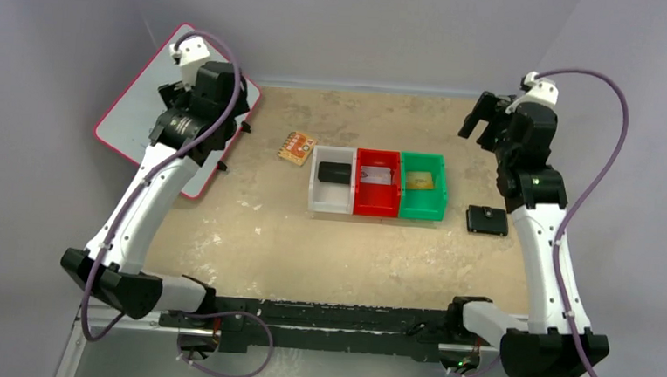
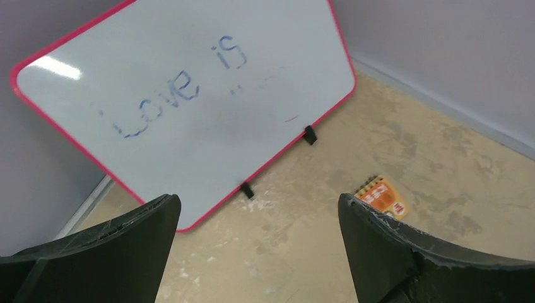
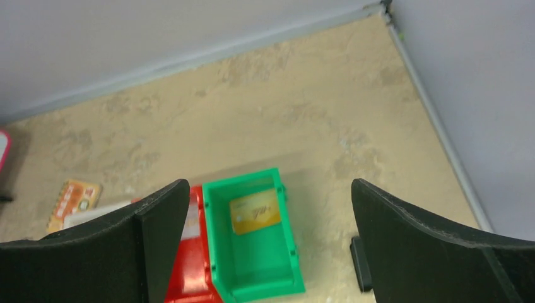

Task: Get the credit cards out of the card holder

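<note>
While the gold-tan credit card (image 1: 420, 182) lies flat inside the green bin (image 1: 421, 211), the silver-grey credit card (image 1: 377, 175) lies in the red bin (image 1: 375, 207) that touches the green bin's left side. The card holder (image 1: 487, 220) rests flat on the table (image 1: 326, 258) just right of the green bin, black face up, apart from it and from both cards. A white bin (image 1: 329, 204), third in the row leftward from the green bin, holds a plain black block (image 1: 333, 173). An orange patterned piece (image 1: 297, 147) lies farther left and back. The right gripper (image 3: 270, 186) hangs above and behind the green bin, fingers spread wide with nothing between them. The left gripper (image 2: 258, 202), well to the left of the green bin by a red-rimmed whiteboard (image 1: 133, 115), is likewise spread and holds nothing.
</note>
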Controlling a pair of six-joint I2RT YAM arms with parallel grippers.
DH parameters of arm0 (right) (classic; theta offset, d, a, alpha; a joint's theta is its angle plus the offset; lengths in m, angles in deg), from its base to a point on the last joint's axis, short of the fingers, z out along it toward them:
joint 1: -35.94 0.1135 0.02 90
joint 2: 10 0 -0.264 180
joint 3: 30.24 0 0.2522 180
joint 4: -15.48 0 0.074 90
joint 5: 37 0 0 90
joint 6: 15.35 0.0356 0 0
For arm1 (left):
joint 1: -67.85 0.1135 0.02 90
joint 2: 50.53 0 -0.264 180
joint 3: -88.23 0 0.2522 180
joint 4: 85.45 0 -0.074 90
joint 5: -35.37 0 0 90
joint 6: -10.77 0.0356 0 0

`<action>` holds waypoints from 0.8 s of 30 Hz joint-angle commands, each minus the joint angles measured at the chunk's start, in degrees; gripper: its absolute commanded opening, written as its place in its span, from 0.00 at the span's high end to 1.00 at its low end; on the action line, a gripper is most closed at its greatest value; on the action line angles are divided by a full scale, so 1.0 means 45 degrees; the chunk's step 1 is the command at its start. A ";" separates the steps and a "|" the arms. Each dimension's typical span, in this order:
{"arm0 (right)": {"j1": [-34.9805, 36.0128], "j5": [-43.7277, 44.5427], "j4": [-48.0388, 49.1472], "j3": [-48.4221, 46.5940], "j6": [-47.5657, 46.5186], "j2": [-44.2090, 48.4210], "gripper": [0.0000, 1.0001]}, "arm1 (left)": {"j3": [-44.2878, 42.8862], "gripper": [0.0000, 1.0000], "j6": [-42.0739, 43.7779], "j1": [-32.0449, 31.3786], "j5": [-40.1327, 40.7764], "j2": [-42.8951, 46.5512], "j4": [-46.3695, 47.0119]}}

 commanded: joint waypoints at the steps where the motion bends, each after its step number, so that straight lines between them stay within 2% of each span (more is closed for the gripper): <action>1: 0.0247 -0.1086 0.0318 0.1586 0.0597 0.1460 0.00 | 0.1750 0.03 -0.0107 0.1122 -0.0973 0.1786 0.0883; 7: 0.0517 -0.3489 0.0371 0.4083 0.1184 0.2978 0.00 | 0.4372 0.01 -0.0371 0.2566 -0.2312 0.3731 0.0956; 14: 0.1364 -0.5856 0.0339 0.6362 0.1816 0.3629 0.00 | 0.7145 0.00 -0.1043 0.3599 -0.5628 0.4961 0.1758; 19: 0.3344 -0.5438 0.0213 0.7162 0.2180 0.2653 0.00 | 0.9079 0.00 -0.1580 0.3937 -0.8180 0.5243 0.2874; 24: 0.4699 -0.5347 0.0982 0.7762 0.3029 0.2036 0.00 | 1.0358 0.00 -0.1848 0.4077 -0.9758 0.5706 0.3341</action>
